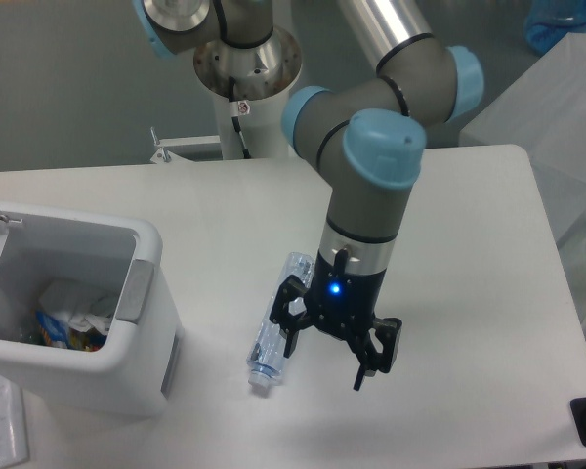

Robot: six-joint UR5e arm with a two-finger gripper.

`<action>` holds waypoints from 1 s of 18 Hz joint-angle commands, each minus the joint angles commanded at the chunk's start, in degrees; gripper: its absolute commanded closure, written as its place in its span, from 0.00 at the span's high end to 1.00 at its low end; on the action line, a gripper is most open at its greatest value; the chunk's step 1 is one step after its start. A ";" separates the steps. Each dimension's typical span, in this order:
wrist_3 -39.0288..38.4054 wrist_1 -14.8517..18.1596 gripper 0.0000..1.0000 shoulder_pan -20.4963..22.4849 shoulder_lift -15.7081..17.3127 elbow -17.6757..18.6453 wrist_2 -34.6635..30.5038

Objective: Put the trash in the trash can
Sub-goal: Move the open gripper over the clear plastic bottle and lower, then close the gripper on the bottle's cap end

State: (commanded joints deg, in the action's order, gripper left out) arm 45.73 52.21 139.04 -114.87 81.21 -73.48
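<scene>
On the bench (449, 225), fixed camera:
Gripper (330, 350): fingers spread, pointing down, holding nothing, just right of the bottle.
Bottle (278, 318): lying on the bench, cap toward the camera.
Trash can (88, 381): at left, wrapper (68, 318) inside.

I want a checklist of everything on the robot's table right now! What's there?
Surface: white table, mostly bare.
Job's things: crushed bottle lies flat on the table, cap toward the front; trash can at left holds a crumpled wrapper.
Clutter: clear plastic packet at the front left corner, black object at the right edge.
Grippers: gripper open, pointing down, just right of the bottle, holding nothing.
Cables: thin cable at the robot base.
Surroundings: grey wall, white covered object at right.
</scene>
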 joint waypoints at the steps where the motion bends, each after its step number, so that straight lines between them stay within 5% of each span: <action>1: -3.16 0.00 1.00 0.00 -0.35 0.00 0.09; 11: -6.62 1.05 1.00 -4.39 -5.71 1.14 -0.26; 18: -5.92 10.44 1.00 -6.15 -7.73 -1.39 -9.66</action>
State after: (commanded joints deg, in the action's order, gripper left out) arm 39.81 62.64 132.89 -122.60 79.82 -83.14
